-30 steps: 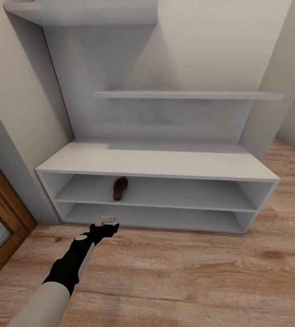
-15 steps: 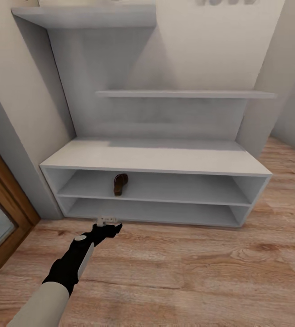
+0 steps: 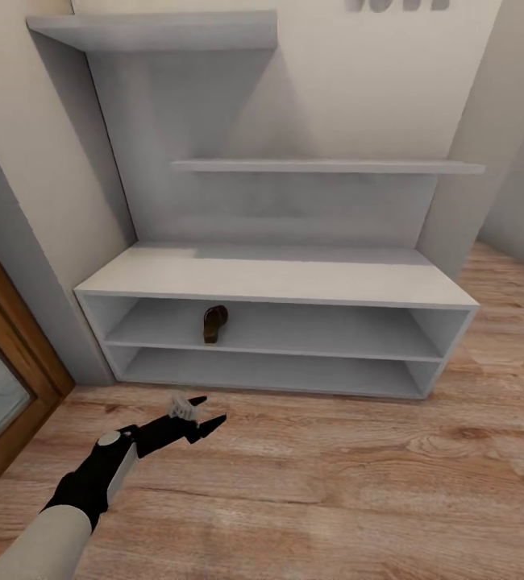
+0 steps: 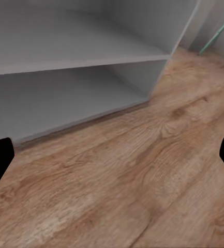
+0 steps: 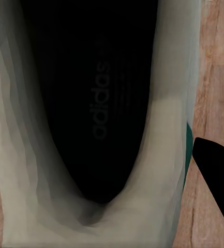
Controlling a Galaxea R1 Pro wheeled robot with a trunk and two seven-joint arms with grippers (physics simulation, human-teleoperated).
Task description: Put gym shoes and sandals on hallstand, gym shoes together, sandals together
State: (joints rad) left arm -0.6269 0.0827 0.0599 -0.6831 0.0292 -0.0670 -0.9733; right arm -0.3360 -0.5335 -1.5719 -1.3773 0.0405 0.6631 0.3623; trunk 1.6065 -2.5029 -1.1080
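Hallstand (image 3: pixel 278 278): pale grey-white unit against the wall, with a broad top, two open shelf levels below and two staggered wall shelves above. Head view takes in the whole unit; left wrist view gives its lower shelves and one end panel close up, seen at an angle.

Sandal (image 3: pixel 214 323): one, dark brown with a tan insole, standing on the upper open shelf toward the unit's left end, its length running front to back. Seen in the head view.

Gym shoe (image 5: pixel 91 124): one, seen in the right wrist view from directly above. Cream-white upper, dark insole with printed lettering, a thin teal edge along the sole. It lies between the dark fingertips (image 5: pixel 215 170) of the right pincer (image 5: pixel 99 173), which stand apart at either side of it; whether they press on the shoe cannot be told. Wood planks appear beside the shoe.

Corridor floor (image 3: pixel 334 483): light brown wood planks with visible grain, running up to the hallstand's base.

Left pincer (image 3: pixel 205 412): black, reaching forward above the floor just in front of the hallstand's left part. Fingers spread wide and holding nothing; left wrist view has them at opposite edges with bare floor between.

Door frame (image 3: pixel 12 354): brown wood, at the left of the head view.
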